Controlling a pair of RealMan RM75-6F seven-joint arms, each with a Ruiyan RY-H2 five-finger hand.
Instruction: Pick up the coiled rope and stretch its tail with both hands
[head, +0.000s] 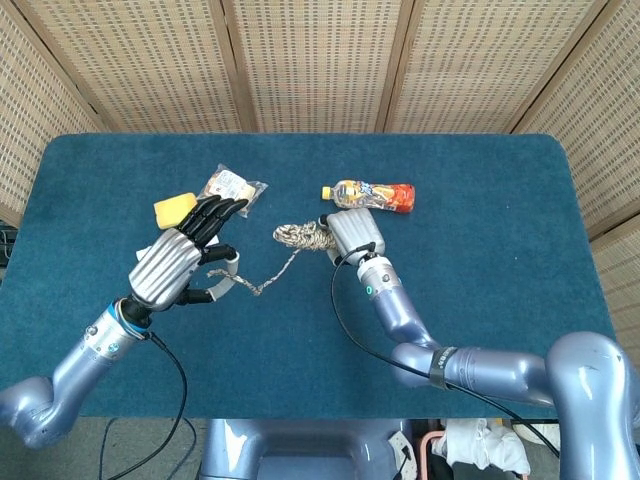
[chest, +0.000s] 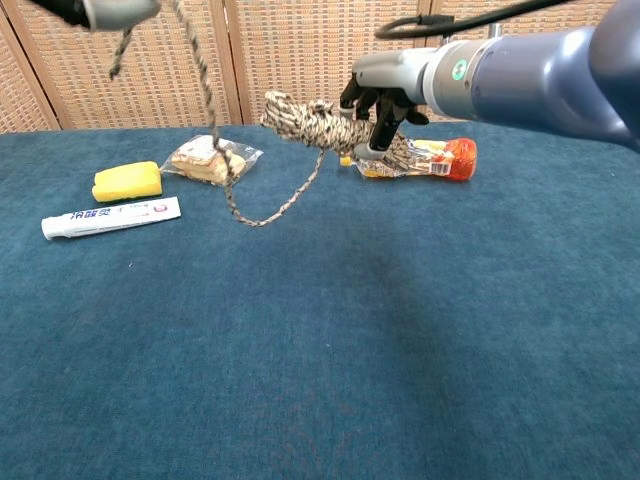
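Observation:
My right hand (head: 355, 235) grips the coiled, speckled beige rope (head: 300, 236) in the air above the blue table. The chest view shows the coil (chest: 305, 120) sticking out left of the right hand (chest: 385, 95). From the coil the rope's tail (head: 262, 283) sags in a slack loop and rises to my left hand (head: 185, 262). That hand pinches the tail by the thumb while its other fingers are spread. In the chest view only the edge of the left hand (chest: 110, 10) shows at the top left. The tail (chest: 215, 130) hangs from it, its low point near the table.
A yellow sponge (chest: 127, 181), a wrapped snack packet (chest: 207, 160) and a white toothpaste tube (chest: 110, 217) lie on the left of the table (chest: 400, 350). A drink bottle (chest: 440, 158) lies on its side behind my right hand. Wicker screens stand behind.

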